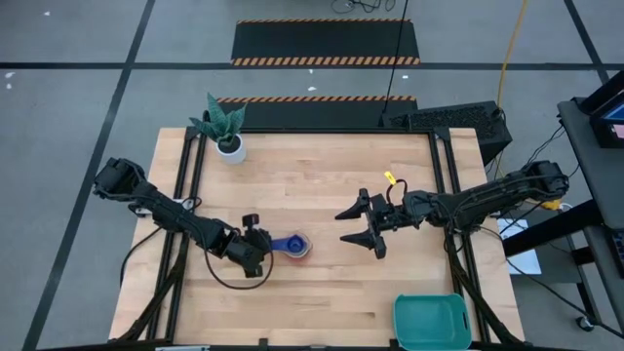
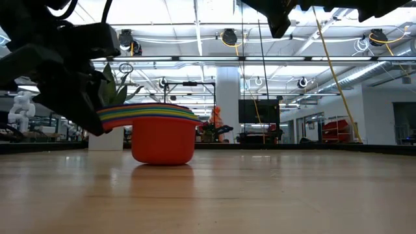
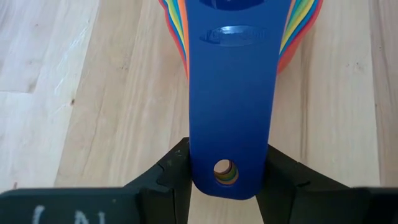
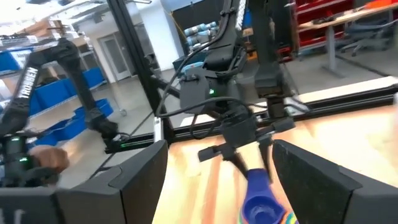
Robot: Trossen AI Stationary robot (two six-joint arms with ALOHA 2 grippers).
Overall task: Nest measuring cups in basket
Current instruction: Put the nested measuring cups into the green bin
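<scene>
One nested stack of measuring cups (image 3: 231,93), handles between left fingers (image 3: 171,180)

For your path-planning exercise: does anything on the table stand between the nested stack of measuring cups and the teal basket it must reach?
Nothing visible does. The left claw grips the blue handle of the nested stack of coloured plastic measuring cups mid-table; bare wooden tabletop runs from it to the teal rectangular plastic basket at the near right corner. The open right claw hangs farther back.

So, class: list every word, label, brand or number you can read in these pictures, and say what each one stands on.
"TROSSEN": white letters along the left arm, seen in the right wrist view.
Embossed oval mark on the blue cup handle: too blurred to read.
White marks on the left gripper body: cut off, unreadable.
Nothing else is legible.
</scene>
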